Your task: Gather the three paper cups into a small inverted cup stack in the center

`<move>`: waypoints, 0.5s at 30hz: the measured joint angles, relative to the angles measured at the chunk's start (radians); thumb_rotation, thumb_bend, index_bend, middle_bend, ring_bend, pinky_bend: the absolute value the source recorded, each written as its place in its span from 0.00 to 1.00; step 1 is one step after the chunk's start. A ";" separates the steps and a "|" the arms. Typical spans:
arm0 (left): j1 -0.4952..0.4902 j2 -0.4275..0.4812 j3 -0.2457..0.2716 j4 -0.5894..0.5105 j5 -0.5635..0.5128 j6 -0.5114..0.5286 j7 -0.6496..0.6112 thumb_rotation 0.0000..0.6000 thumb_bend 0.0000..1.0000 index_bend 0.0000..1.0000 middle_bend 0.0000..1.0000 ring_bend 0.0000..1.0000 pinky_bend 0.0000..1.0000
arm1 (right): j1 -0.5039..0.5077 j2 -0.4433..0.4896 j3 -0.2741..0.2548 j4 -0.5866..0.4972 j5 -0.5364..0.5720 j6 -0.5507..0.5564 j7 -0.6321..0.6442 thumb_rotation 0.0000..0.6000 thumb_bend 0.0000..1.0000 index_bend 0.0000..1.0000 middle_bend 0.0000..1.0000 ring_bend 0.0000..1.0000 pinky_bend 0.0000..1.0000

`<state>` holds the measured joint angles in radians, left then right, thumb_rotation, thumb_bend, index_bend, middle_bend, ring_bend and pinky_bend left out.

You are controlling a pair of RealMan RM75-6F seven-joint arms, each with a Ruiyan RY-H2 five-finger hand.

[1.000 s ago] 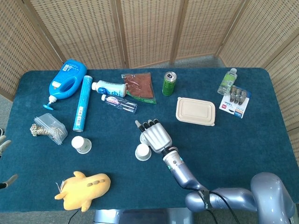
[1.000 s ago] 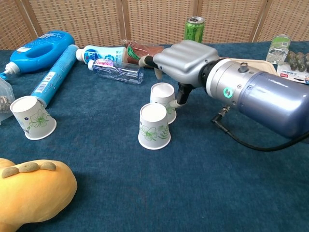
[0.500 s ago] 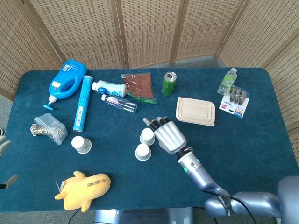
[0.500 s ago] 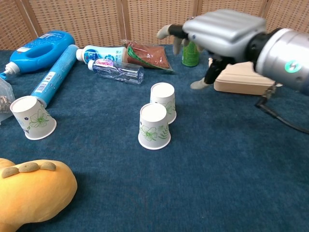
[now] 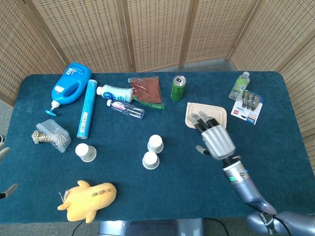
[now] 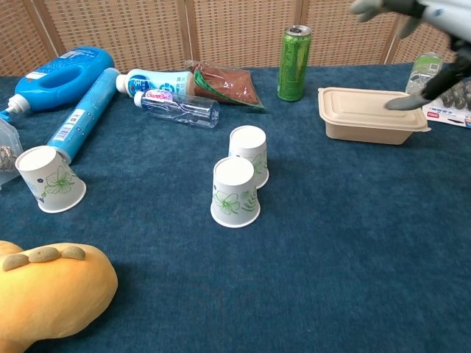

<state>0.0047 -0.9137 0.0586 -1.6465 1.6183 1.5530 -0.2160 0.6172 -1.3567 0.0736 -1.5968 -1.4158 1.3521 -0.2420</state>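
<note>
Three white paper cups with a green flower print stand upside down on the blue cloth. Two of them touch at the table's middle: a far cup (image 5: 155,143) (image 6: 249,154) and a near cup (image 5: 150,160) (image 6: 235,191). The third cup (image 5: 85,152) (image 6: 50,179) stands apart at the left. My right hand (image 5: 214,138) (image 6: 441,9) hovers to the right of the pair, by the beige box, holding nothing with its fingers spread. Of my left hand, only pale slivers (image 5: 3,151) show at the left edge of the head view.
A beige lidded box (image 5: 206,117) (image 6: 372,115) and a green can (image 5: 177,88) (image 6: 294,53) lie behind right. Bottles (image 6: 176,109), a blue tube (image 5: 85,108), a detergent jug (image 5: 71,87) and a brown pouch (image 5: 146,90) line the back left. A yellow plush toy (image 5: 89,194) sits at the front left.
My right hand has let go of the far cup, left it beside the near cup, and risen away to the right toward the beige box.
</note>
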 measured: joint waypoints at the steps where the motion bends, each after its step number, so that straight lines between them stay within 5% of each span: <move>1: 0.001 0.000 0.000 -0.001 0.001 0.001 0.001 1.00 0.26 0.00 0.00 0.00 0.00 | -0.011 0.007 0.000 0.013 -0.001 0.007 0.024 1.00 0.12 0.08 0.11 0.09 0.24; 15: 0.000 -0.001 -0.006 -0.008 -0.006 0.001 0.013 1.00 0.26 0.00 0.00 0.00 0.00 | -0.186 0.047 -0.011 0.240 -0.003 0.099 0.301 1.00 0.10 0.03 0.11 0.08 0.20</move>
<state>0.0051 -0.9144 0.0525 -1.6542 1.6123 1.5545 -0.2035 0.4308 -1.3092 0.0623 -1.3568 -1.4192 1.4508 0.0588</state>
